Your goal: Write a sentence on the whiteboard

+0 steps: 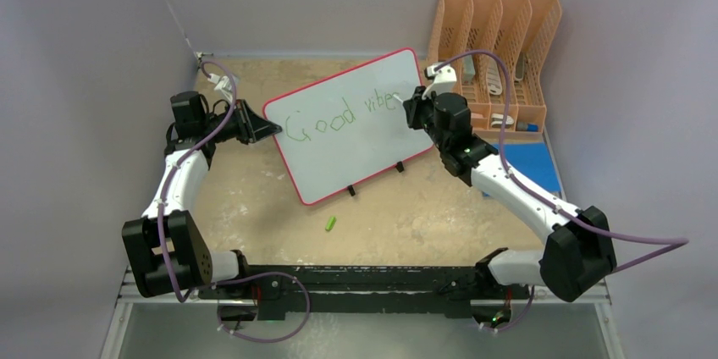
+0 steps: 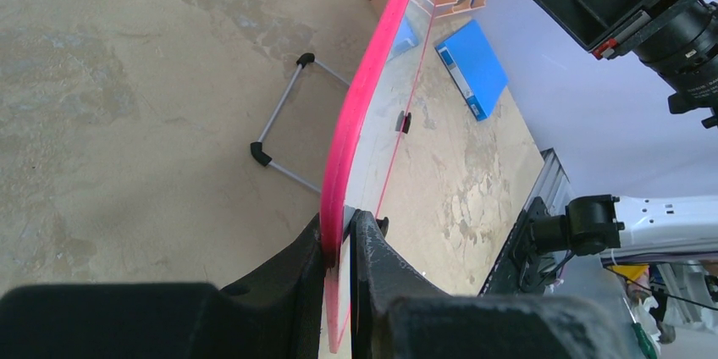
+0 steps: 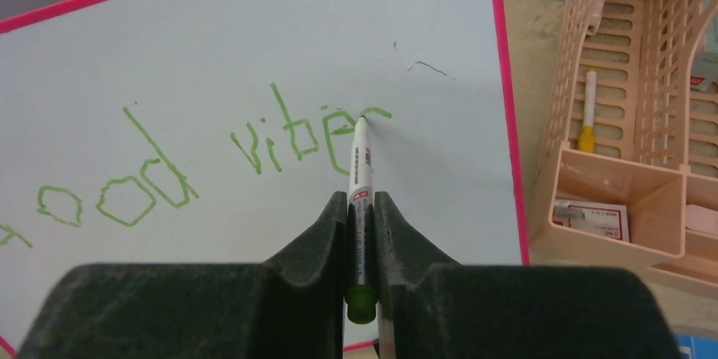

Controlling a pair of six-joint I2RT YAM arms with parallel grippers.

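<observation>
The whiteboard (image 1: 339, 164) stands tilted on the table, red rim all round. My left gripper (image 1: 269, 129) is shut on its left edge; in the left wrist view the pink rim (image 2: 364, 96) runs between the fingers of the left gripper (image 2: 341, 236). The sentence (image 1: 339, 113) reads "Good vibe" in green, with a further stroke starting after it (image 3: 212, 156). My right gripper (image 3: 361, 207) is shut on a white marker (image 3: 361, 164) with a green end. The marker tip touches the board at the end of that last green stroke. The right gripper (image 1: 412, 105) sits at the board's right part.
A green marker cap (image 1: 331, 223) lies on the table in front of the board. An orange desk organiser (image 1: 499, 46) with pens and small items stands at the back right, close to the board's right edge. A flat blue rectangle (image 1: 529, 164) lies under the right arm. Behind the board is its wire stand (image 2: 284, 122).
</observation>
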